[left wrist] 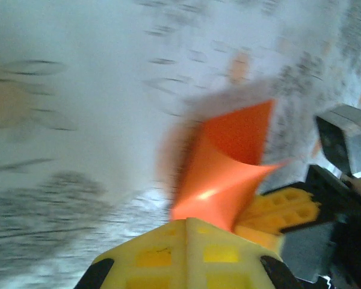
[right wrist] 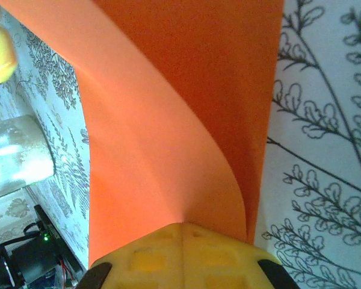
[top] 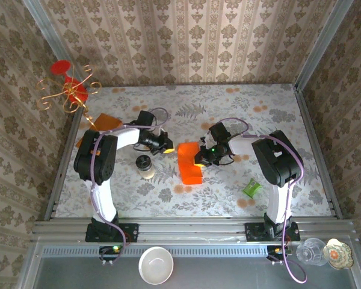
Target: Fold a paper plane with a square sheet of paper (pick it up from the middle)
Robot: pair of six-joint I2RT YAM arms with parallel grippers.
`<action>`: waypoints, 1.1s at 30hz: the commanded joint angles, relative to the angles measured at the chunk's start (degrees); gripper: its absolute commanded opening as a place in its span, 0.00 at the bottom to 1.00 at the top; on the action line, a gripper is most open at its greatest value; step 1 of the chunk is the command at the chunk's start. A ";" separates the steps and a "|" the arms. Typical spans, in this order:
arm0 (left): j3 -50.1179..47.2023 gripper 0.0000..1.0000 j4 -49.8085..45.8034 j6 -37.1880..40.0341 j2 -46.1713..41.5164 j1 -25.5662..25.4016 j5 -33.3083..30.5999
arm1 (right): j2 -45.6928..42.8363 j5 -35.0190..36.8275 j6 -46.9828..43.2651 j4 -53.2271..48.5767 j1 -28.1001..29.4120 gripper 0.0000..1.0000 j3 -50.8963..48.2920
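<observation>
Item: square sheet of paper point(top: 189, 164), bright red-orange, curled and lifted off the table, just right of the small jar point(top: 145, 167).
Right gripper point(right wrist: 182, 232): beyond the sheet from the jar, jaws pressed together on the sheet's right edge.
Left gripper point(left wrist: 186, 226): just above-right of the jar, jaws closed, holding nothing, just left of the sheet; view blurred.
</observation>
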 commanded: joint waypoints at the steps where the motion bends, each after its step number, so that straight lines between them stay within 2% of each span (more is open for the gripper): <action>1: 0.87 0.06 5.69 -3.15 -2.15 -4.21 0.97 | 6.98 17.79 1.35 -14.10 -0.34 0.03 -5.41; 5: 2.44 0.06 7.95 -4.50 2.47 -6.82 1.26 | 6.97 17.80 1.51 -13.68 -0.34 0.03 -5.62; 11: 3.79 0.06 8.06 -3.83 7.91 -5.71 0.95 | 6.76 17.92 1.59 -13.53 -0.43 0.03 -5.90; 14: 2.94 0.05 7.06 -2.02 8.15 -3.63 -0.65 | 6.77 18.07 1.60 -13.41 -0.60 0.03 -5.96; 19: 0.91 0.05 5.68 0.35 7.85 4.21 -2.66 | 6.81 18.17 1.52 -13.31 -0.68 0.03 -6.05; 22: 1.84 0.04 3.61 1.45 6.63 5.91 -2.52 | 6.83 18.17 1.68 -13.14 -0.77 0.03 -6.18; 28: 3.79 0.04 4.22 -0.52 0.22 1.95 0.05 | 6.53 18.23 1.68 -13.05 -0.78 0.03 -6.32; 33: 4.06 0.04 8.46 -4.62 1.52 -2.83 1.07 | 6.93 18.23 1.77 -12.80 -0.78 0.03 -6.31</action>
